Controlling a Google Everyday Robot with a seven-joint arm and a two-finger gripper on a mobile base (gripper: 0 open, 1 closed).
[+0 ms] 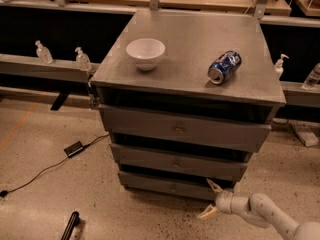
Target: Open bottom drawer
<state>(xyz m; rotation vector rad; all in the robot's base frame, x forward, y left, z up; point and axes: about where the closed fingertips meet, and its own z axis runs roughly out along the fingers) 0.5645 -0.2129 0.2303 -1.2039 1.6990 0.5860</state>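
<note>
Grey bottom drawer (pixel 165 185) lies just beside spread jaws, perhaps touching.

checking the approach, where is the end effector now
The white end effector is low on the right of the camera view, open, by the right end of the narrow grey wooden bottom drawer.

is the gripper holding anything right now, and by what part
Nothing is held. The gripper is open, its fingers spread with nothing between them, low by the right end of the bottom drawer and off to the side of its centre knob.
</note>
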